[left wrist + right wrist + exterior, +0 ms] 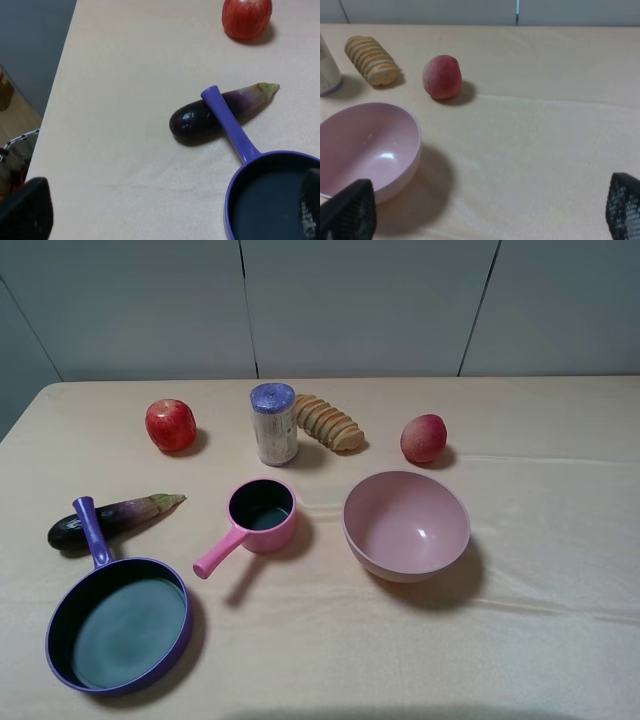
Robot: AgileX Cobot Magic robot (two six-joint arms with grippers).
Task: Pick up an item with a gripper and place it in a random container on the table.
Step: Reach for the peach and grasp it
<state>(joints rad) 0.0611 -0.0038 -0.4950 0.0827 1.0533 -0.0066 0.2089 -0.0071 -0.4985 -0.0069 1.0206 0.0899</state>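
The high view shows neither gripper, only the peach (424, 438) lying well apart from the purple pan (125, 635). My left gripper (167, 212) gapes wide and empty, the pan by one fingertip. My right gripper (485, 210), equally wide and empty, faces the peach ahead, spread to straddle it.

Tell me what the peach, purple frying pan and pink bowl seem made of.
Peach: likely a plastic or foam replica, matte skin without shine; real fruit cannot be excluded. Purple frying pan: plastic or coated metal, smooth purple shell, dull dark grey inside. Pink bowl: glossy plastic or glazed ceramic, judging by bright highlights inside.
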